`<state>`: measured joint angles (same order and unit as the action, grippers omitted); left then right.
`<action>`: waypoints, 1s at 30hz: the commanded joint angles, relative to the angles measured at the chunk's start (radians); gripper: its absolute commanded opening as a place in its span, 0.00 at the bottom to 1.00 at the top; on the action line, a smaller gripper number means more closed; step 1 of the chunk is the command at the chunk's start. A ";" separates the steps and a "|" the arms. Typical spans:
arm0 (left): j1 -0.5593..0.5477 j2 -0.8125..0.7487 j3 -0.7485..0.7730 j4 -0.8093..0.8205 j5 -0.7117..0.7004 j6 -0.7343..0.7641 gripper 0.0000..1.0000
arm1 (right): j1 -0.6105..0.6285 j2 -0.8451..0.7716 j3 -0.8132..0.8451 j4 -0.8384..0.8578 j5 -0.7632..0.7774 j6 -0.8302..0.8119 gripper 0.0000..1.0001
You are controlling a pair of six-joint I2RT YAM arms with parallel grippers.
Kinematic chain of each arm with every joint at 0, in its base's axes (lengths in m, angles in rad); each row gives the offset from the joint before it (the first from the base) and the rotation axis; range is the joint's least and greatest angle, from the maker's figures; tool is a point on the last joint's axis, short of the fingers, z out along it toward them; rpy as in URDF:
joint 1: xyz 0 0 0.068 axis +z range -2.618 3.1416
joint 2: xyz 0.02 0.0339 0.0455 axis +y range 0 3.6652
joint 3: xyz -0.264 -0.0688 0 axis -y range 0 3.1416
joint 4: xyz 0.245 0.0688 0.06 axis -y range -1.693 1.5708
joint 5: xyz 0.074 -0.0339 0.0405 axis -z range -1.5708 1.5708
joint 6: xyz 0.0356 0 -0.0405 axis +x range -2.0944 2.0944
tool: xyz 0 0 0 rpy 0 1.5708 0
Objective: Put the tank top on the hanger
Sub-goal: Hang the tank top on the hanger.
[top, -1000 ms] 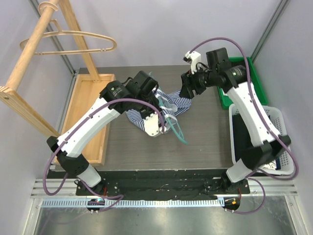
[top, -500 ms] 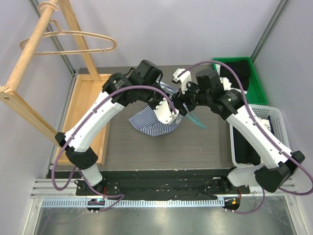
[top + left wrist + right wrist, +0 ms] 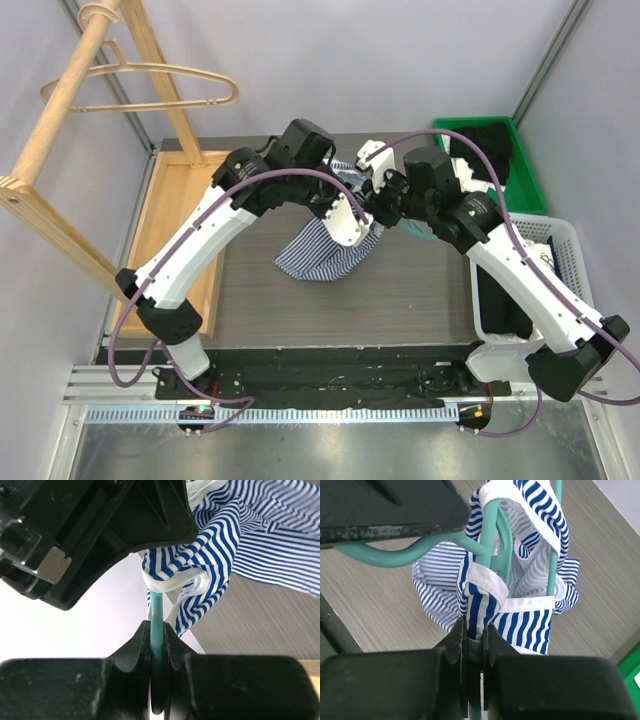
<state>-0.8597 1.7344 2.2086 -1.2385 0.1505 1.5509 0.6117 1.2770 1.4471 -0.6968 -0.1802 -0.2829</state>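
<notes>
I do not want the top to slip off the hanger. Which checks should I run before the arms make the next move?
1. Left tool clamped on the hanger: ok.
2. Right tool pinching the tank top: ok.
3. A strap looped around the hanger bars: ok.
4. Both straps seated on the hanger shoulders: cannot tell.
5. Free room between the two tools: not ok, they stand very close.
6. Tank top clear of the table: cannot tell.
</notes>
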 commanded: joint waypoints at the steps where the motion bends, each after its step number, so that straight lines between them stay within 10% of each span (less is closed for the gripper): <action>1: -0.001 -0.018 0.040 0.054 0.015 -0.038 0.00 | -0.004 -0.041 0.002 0.068 0.047 -0.007 0.01; 7: -0.001 -0.076 -0.018 0.210 0.003 -0.150 0.39 | -0.004 -0.041 0.061 0.051 0.048 -0.007 0.01; 11: -0.001 -0.127 -0.009 0.307 -0.052 -0.266 0.99 | -0.004 -0.018 0.152 0.017 0.019 -0.001 0.01; 19: 0.002 -0.295 -0.105 0.436 -0.219 -0.407 1.00 | -0.019 0.061 0.395 -0.070 -0.100 0.024 0.01; 30: 0.191 -0.614 -0.361 0.409 -0.230 -0.448 0.99 | -0.242 0.137 0.489 0.018 -0.944 0.395 0.01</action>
<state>-0.6979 1.1904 1.9457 -0.8448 -0.0494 1.1248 0.4450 1.3949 1.9358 -0.8375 -0.7918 -0.0982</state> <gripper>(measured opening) 0.996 0.164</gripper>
